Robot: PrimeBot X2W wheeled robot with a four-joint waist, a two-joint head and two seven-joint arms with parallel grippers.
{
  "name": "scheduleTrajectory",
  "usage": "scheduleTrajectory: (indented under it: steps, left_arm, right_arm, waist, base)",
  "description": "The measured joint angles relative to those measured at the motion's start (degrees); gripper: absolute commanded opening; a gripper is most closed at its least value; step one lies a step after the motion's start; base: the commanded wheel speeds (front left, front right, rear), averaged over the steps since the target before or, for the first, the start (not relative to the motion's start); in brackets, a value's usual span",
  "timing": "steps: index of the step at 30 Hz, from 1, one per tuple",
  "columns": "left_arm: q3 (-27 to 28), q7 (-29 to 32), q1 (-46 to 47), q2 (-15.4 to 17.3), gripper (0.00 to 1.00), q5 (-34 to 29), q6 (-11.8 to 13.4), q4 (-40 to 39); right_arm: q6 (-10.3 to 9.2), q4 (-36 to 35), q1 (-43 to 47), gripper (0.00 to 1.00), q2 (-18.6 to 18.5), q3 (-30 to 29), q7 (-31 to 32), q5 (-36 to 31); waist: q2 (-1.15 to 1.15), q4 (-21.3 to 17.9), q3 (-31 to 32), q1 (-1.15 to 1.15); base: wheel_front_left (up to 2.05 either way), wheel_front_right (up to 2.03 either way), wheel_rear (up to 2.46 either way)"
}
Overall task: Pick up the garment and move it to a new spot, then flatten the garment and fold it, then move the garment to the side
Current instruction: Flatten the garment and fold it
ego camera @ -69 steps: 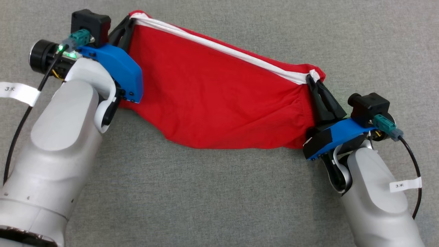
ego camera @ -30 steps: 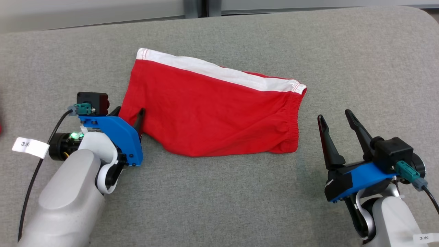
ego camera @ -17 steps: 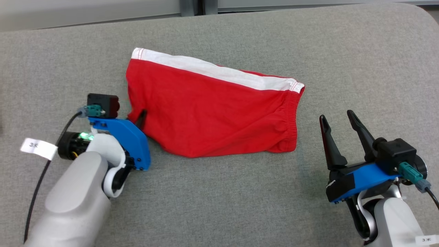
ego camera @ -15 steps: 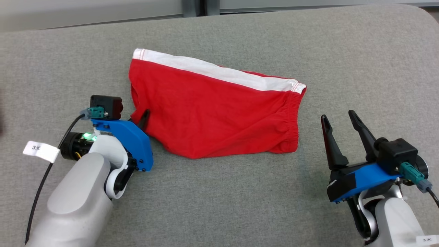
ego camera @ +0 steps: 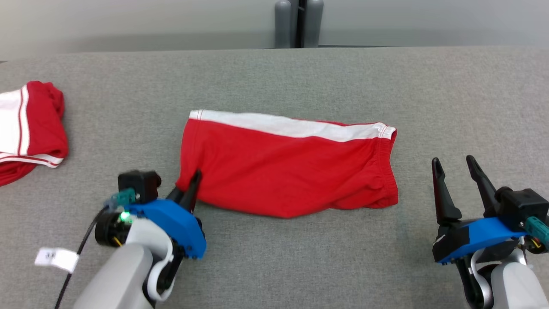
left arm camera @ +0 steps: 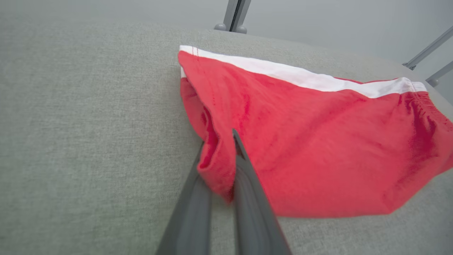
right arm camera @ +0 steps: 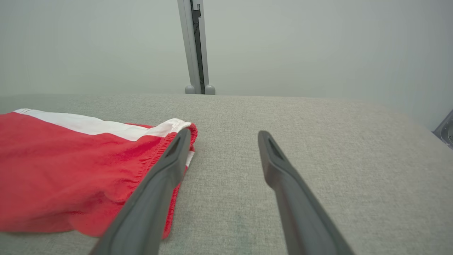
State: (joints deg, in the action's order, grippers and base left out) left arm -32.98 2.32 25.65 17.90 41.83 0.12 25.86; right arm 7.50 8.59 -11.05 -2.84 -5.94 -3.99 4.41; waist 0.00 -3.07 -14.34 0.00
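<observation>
Bare grey surface [ego camera: 300, 262] from 5 to 7 o'clock of the garment [ego camera: 287, 167], wide lane between left gripper [ego camera: 188, 185], clamped on hem corner at 8, and right gripper [ego camera: 453, 161], fingers apart, at 3. Bare strip at 12, up to two grey posts [ego camera: 296, 23]. Far out at 9, second red garment [ego camera: 30, 128] in the way

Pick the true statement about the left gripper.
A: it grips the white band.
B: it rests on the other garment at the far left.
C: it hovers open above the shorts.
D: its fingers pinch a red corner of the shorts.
D: in the left wrist view, the left gripper has its fingers closed on a fold of red cloth at the corner of the shorts.
</observation>
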Motion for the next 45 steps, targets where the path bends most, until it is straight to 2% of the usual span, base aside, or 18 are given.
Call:
scheduleTrajectory:
  steps: [5, 10, 11, 12, 13, 19, 22, 30, 38, 45]
  left_arm:
    - [0.71, -1.72, -6.95, -0.41, 0.0, 1.99, 2.29, -3.79]
    - [1.59, -3.6, -10.97, -1.76, 0.0, 3.88, 3.45, -5.7]
    - [1.97, -4.25, -11.43, -1.98, 0.39, 4.15, 3.64, -5.92]
    - [2.21, -4.83, -11.71, -2.04, 0.87, 4.16, 3.81, -5.9]
    - [2.34, -5.42, -11.82, -2.01, 1.0, 4.05, 4.09, -5.81]
    - [3.24, -10.51, -11.85, -1.15, 1.0, 1.69, 5.45, -5.47]
    - [4.1, -13.12, -11.23, 0.46, 1.0, -0.29, 6.13, -5.48]
    - [5.76, -16.29, -10.91, 1.96, 1.0, -2.99, 7.26, -6.81]
    - [8.1, -17.08, -13.08, 2.01, 1.0, -3.86, 8.53, -8.5]
    - [8.43, -17.3, -14.75, 1.26, 1.0, -4.93, 8.68, -9.73]
  right_arm:
    - [0.0, 0.96, 1.37, 1.0, 0.01, -0.03, 0.22, 0.67]
    - [0.0, 1.96, 1.85, 1.0, 0.01, 0.26, 0.07, 0.82]
    - [0.0, 2.15, 1.87, 1.0, 0.01, 0.25, 0.03, 0.89]
    - [0.0, 2.41, 1.87, 1.0, 0.0, 0.27, -0.1, 0.89]
    - [0.0, 2.68, 1.87, 1.0, 0.0, 0.33, -0.11, 0.89]
    - [0.0, 4.09, 1.86, 1.0, 0.0, 0.53, -0.11, 0.9]
    - [0.0, 4.85, 1.84, 1.0, 0.0, 0.58, -0.08, 0.89]
    - [0.0, 7.47, 0.91, 1.0, 0.0, 2.75, 2.31, 1.32]
    - [0.0, 12.83, -5.94, 1.0, 0.0, 4.54, 10.67, 1.94]
    - [0.0, 20.28, -10.77, 1.0, 0.0, 1.45, 20.94, -2.88]
  waist:
    - [0.0, 1.11, 1.34, 0.0]
    - [0.0, 1.17, 2.13, 0.0]
    - [0.0, 1.13, 2.26, 0.0]
    - [0.0, 1.09, 2.39, 0.0]
    - [0.0, 1.04, 2.51, 0.0]
    - [0.0, 0.75, 3.47, 0.0]
    - [0.0, 0.87, 4.1, 0.0]
    - [0.0, 1.83, 5.25, 0.0]
    - [0.0, 4.12, 5.28, 0.0]
    - [0.0, 6.98, 5.03, 0.0]
  base:
    - [0.0, 0.0, 0.0]
    - [0.0, 0.0, 0.0]
    - [0.0, 0.0, 0.0]
    - [0.0, 0.0, 0.0]
    - [0.0, 0.0, 0.0]
    - [0.0, 0.0, 0.0]
    - [0.0, 0.0, 0.0]
    - [0.0, 0.0, 0.0]
    - [0.0, 0.0, 0.0]
    - [0.0, 0.0, 0.0]
